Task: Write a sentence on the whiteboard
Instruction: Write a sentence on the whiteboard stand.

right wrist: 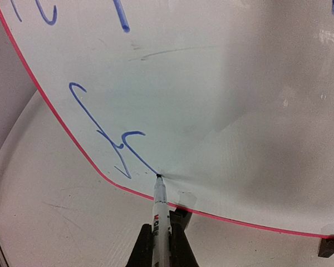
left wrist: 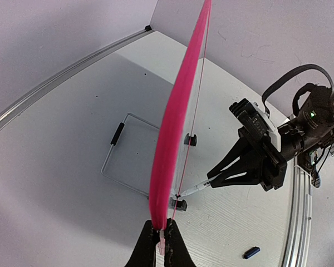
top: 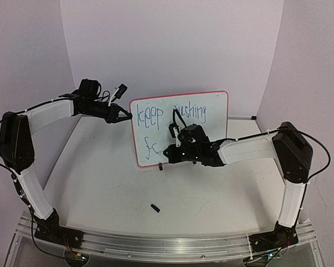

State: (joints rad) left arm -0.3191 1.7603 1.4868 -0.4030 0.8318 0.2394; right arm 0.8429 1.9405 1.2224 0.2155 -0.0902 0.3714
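Note:
The whiteboard (top: 214, 130) stands upright at mid-table, white with a pink rim. The sentence (top: 151, 115) in blue reads "keep", then "ushing" with the letter between hidden by my right arm. A second line begins lower left (top: 151, 147). My left gripper (top: 128, 115) is shut on the board's left edge, seen edge-on in the left wrist view (left wrist: 160, 236). My right gripper (right wrist: 160, 242) is shut on a white marker (right wrist: 159, 208). Its tip touches the board at the end of a blue stroke (right wrist: 108, 139).
A small dark marker cap (top: 155, 207) lies on the table in front of the board and shows in the left wrist view (left wrist: 251, 252). A wire stand (left wrist: 114, 167) rests behind the board. Black clip feet (left wrist: 179, 204) hold its lower rim. Walls enclose the back and sides.

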